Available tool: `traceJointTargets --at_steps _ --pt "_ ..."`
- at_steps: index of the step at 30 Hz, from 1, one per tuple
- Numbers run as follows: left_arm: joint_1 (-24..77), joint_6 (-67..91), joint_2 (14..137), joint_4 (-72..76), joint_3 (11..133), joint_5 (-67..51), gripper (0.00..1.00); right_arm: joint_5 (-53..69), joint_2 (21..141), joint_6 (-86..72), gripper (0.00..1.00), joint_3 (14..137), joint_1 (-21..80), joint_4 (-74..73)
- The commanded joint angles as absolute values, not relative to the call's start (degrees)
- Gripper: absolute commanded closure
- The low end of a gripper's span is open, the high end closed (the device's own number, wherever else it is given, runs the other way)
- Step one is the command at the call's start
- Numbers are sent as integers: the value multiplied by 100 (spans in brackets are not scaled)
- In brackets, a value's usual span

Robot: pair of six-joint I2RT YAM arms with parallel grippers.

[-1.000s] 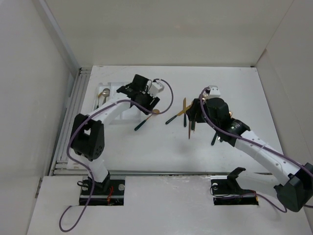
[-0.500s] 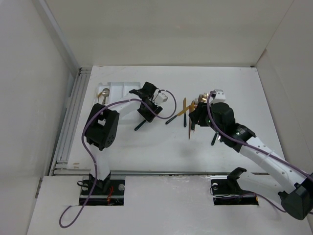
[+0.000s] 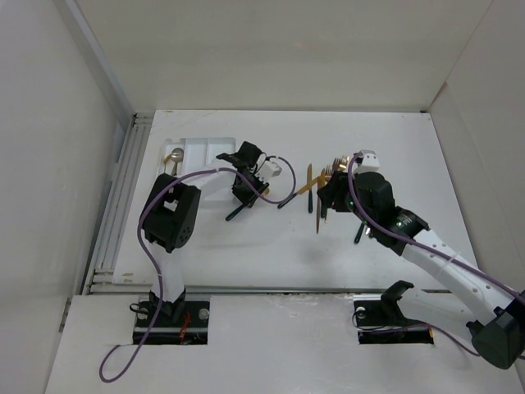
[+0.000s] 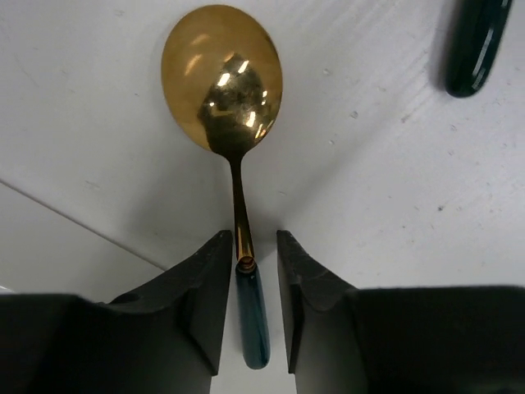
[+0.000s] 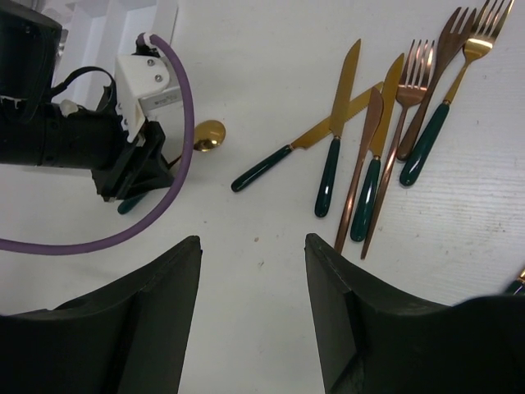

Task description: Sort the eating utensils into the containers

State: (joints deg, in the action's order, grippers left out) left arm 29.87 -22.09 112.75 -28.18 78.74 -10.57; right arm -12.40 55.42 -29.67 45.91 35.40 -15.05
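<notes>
Your left gripper [image 4: 248,240] is down at the worktop [image 3: 271,254], jaws drawn in close on either side of the gold spoon [image 4: 221,78], right where its neck meets the dark handle. Slivers of white show on both sides of the neck, so you cannot tell whether it is pinched or only straddled. The spoon lies flat just off the near right corner of the white tray [image 3: 197,146], which sits toward the far left corner of the worktop. From above, the left arm [image 3: 205,182] covers part of the tray and hides the spoon's bowl; only the handle pokes out toward the near edge. One spoon head [image 3: 175,154] glints at the tray's left end, but which compartment is hard to say. Your right gripper [image 5: 253,312] hangs released and wide, nothing between its fingers, over the middle of the worktop. Beyond it lie the knives [image 5: 340,123] and forks [image 5: 443,78], close together, some crossing. Another dark handle [image 5: 517,285] is cut off at the wrist view's right edge.
</notes>
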Motion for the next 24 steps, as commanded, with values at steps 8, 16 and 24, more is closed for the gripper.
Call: traceJointTargets --at_steps 8,16,24 --pt "3234 -2101 10969 -3393 7155 -1635 71 -1371 5423 -3023 41 4570 3656 -1494" --pt "3234 -2162 10758 -3340 6838 -1065 69 -1424 5195 -3023 41 4518 3656 -1494" --pt "3234 -2162 10766 -3226 6557 -993 98 -1477 5194 -2918 41 4517 3656 -1494"
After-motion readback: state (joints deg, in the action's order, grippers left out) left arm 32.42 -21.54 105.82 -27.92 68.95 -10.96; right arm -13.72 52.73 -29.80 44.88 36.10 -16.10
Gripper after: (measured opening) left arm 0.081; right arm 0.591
